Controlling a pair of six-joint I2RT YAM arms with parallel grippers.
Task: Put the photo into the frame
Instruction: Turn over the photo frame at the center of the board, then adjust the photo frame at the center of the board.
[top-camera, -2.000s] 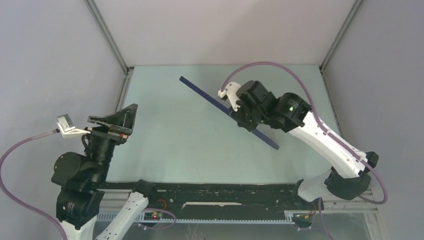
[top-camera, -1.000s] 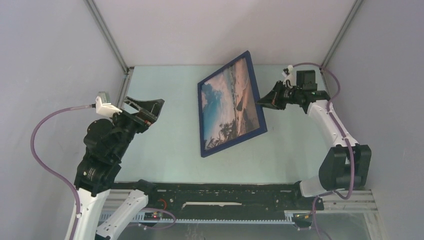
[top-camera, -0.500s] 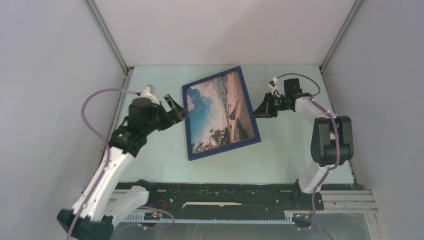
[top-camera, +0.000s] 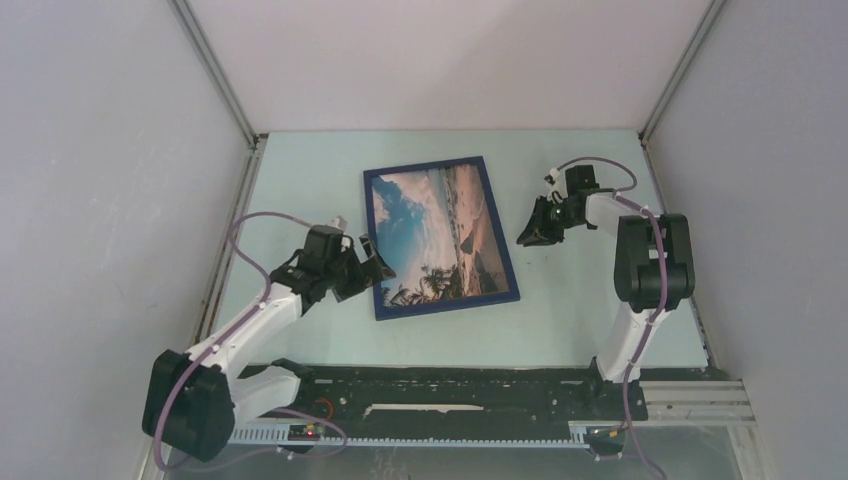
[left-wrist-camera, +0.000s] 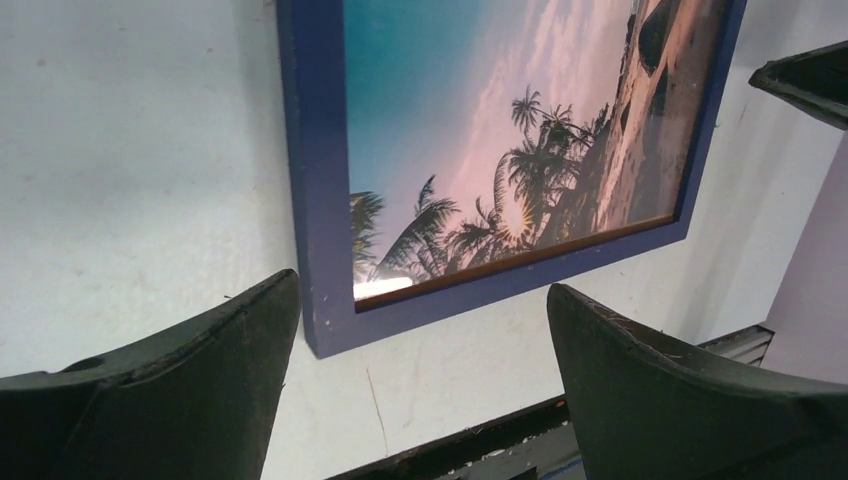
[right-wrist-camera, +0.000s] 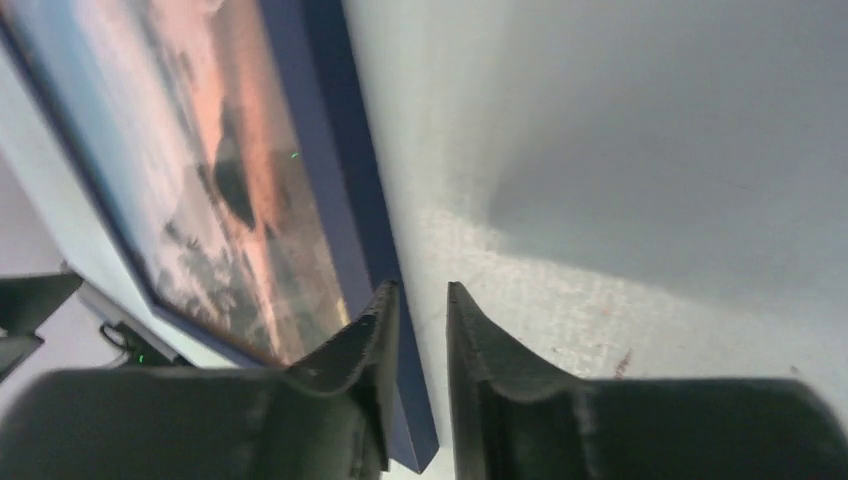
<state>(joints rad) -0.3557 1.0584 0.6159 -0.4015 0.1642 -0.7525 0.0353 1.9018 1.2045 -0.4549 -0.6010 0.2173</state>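
Top view
- Frame (top-camera: 499, 228) lies flat on the table (top-camera: 300, 180), navy face up, near the middle and a little to the right.
- Photo (top-camera: 435, 232) sits inside the rails, picture side up. It looks seated, so I judge the task all but done.
- Left gripper (top-camera: 368, 262) is at the frame's near-left corner with its jaws spread wide and nothing held.
- Right gripper (top-camera: 527, 236) is just beside the right rail, not touching it.

Left wrist
- The fingers (left-wrist-camera: 240, 330) stand far apart, and the frame's corner (left-wrist-camera: 320, 335) is in the gap ahead of them.
- I see no contact. The placing reads as ready to nudge or steady that corner if the frame needs squaring.
- The photo (left-wrist-camera: 500, 150) fills the opening, with a thin brown lip showing along the near rail.

Right wrist
- The fingers (right-wrist-camera: 375, 330) show only a narrow slit between them, and nothing is in it.
- The rail (right-wrist-camera: 340, 150) runs just left of the tips, with bare table (right-wrist-camera: 620, 150) to the right.
- The gripper is clear of the edge and looks to have no hold on the frame.
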